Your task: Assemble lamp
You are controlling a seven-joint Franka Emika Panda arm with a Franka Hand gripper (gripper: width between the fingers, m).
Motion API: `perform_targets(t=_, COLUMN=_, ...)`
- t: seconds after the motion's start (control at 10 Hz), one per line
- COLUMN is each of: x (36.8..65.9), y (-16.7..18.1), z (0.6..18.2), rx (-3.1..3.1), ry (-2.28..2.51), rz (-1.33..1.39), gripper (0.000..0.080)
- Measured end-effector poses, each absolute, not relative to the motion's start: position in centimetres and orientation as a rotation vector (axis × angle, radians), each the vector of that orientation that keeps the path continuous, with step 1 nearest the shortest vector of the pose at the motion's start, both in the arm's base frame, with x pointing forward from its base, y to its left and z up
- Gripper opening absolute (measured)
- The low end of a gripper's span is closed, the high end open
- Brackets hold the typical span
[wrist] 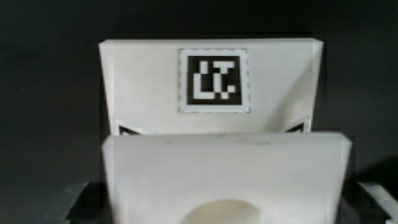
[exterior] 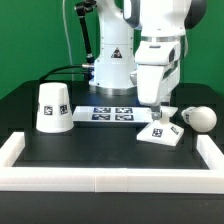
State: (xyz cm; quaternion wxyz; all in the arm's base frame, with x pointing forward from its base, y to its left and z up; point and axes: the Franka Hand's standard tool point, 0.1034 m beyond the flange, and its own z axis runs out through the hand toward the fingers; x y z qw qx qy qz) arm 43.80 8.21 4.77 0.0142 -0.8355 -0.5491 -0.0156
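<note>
The flat square white base (exterior: pixel 161 133) lies on the black table toward the exterior view's right. My gripper (exterior: pixel 155 113) is lowered straight onto its far part. In the wrist view the base (wrist: pixel 214 110) fills the frame, showing its tag and its raised socket block with a round hole (wrist: pixel 231 210). The jaws stand on either side of that block, close against its sides; contact is not visible. The round bulb (exterior: pixel 200 117) lies to the base's right. The cone shade (exterior: pixel 53 107) stands at the left.
The marker board (exterior: pixel 110 113) lies flat between the shade and the base, in front of the arm's pedestal. A low white wall (exterior: pixel 100 178) borders the table's front and both sides.
</note>
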Motion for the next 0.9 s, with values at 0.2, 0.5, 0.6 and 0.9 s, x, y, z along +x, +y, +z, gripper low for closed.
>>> perform_targets(t=0.2, x=43.8, y=8.2, z=4.8, rx=-2.601, ry=-1.710, rz=-0.048, gripper=0.0534)
perform_targets(t=0.5, x=43.8, y=8.2, z=4.8, rx=-2.601, ry=-1.710, rz=-0.048, gripper=0.0534)
perform_targets(t=0.6, x=43.9, y=8.1, z=4.8, rx=-2.607, ry=-1.701, rz=-0.050, gripper=0.0534)
perform_targets(t=0.9, x=45.8, y=7.0, z=4.8, rx=-2.629, ry=-1.675, rz=-0.053, gripper=0.0534)
